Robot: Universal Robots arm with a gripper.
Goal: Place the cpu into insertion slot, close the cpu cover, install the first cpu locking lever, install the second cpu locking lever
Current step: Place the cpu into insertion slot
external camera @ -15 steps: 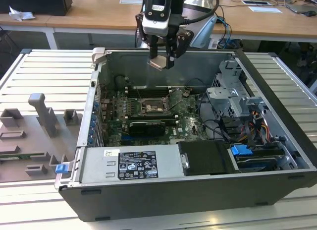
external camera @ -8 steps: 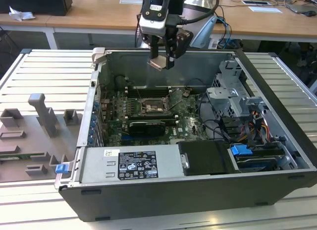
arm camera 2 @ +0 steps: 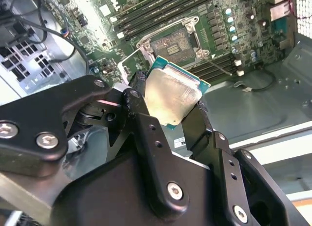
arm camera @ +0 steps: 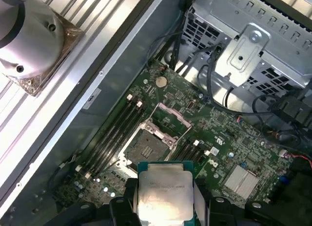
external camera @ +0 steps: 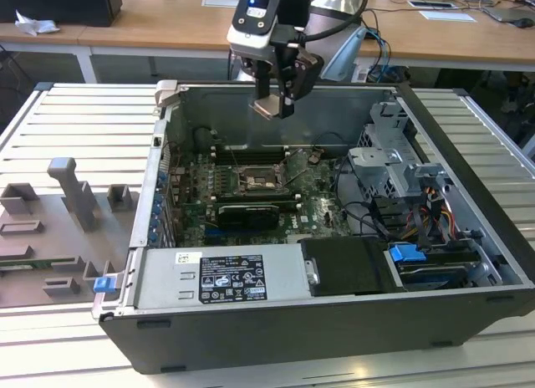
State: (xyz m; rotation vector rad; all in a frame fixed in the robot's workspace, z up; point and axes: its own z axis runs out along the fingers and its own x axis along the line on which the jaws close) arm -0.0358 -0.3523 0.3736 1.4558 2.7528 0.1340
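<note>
My gripper hangs above the open computer case, shut on the cpu, a flat square chip with a pale silver face. In both wrist views the cpu sits clamped by its edges between the black fingers. The insertion slot lies on the green motherboard well below the chip, dark and bare. The cpu cover stands flipped open beside the slot.
Long memory slots flank the socket. A long black card lies in front of it. A drive cage with cables is at the exterior view's right, the power supply in front. Grey fixtures stand outside the case.
</note>
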